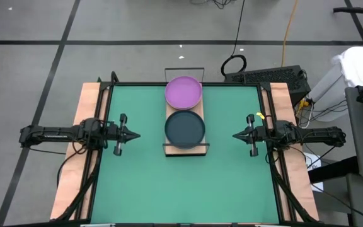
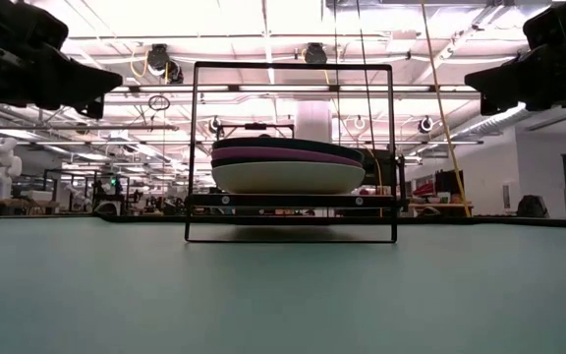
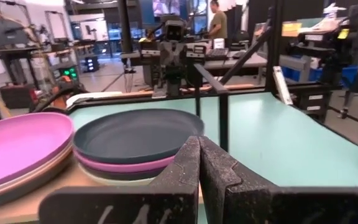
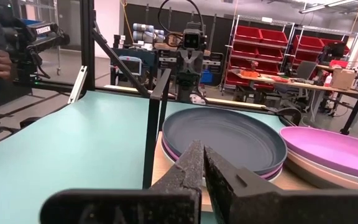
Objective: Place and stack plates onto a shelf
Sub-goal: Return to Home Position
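Note:
Two stacks of plates sit on the wooden shelf (image 1: 185, 149) at the table's middle. The far stack is topped by a purple plate (image 1: 183, 93). The near stack is topped by a dark grey plate (image 1: 184, 128), with a purple plate (image 3: 126, 166) and a pale one (image 2: 288, 177) under it. My left gripper (image 1: 137, 134) hangs shut above the table, left of the shelf. My right gripper (image 1: 235, 135) hangs shut to the shelf's right. Both point at the near stack and touch nothing.
The shelf's black wire frame ends (image 2: 292, 152) rise above the board at its near and far ends. Wooden side rails (image 1: 74, 157) run along the table's left and right edges. Green table surface (image 1: 188, 189) lies open near the front. A person (image 3: 218, 22) stands in the room beyond.

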You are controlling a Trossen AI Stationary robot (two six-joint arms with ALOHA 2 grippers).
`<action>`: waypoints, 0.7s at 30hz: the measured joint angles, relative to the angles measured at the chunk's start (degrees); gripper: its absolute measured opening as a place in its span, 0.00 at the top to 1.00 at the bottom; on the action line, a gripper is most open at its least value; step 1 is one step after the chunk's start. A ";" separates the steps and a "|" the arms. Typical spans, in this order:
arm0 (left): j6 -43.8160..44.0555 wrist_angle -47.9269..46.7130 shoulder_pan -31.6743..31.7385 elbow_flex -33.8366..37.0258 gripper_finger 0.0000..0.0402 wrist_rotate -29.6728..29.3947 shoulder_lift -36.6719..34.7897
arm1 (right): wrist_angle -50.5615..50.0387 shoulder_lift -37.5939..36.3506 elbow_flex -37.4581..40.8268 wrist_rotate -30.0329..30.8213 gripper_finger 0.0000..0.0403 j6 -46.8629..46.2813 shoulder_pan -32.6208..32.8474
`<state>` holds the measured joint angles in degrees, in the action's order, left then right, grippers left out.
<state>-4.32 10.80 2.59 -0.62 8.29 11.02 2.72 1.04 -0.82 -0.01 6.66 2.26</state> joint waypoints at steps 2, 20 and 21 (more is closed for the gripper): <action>-0.03 -0.71 0.00 0.00 1.00 -1.40 -0.65 | 0.02 0.00 0.00 -0.01 1.00 -0.02 0.00; 1.66 -9.24 0.00 0.02 1.00 -1.94 -9.95 | 0.03 0.00 0.00 -0.07 1.00 0.00 -0.01; 1.70 -9.24 0.00 0.02 1.00 -1.96 -9.95 | 0.03 0.02 0.00 -0.07 1.00 0.00 -0.02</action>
<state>-2.61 1.56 2.59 -0.60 6.34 1.07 2.75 1.06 -0.82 -0.08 6.66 2.24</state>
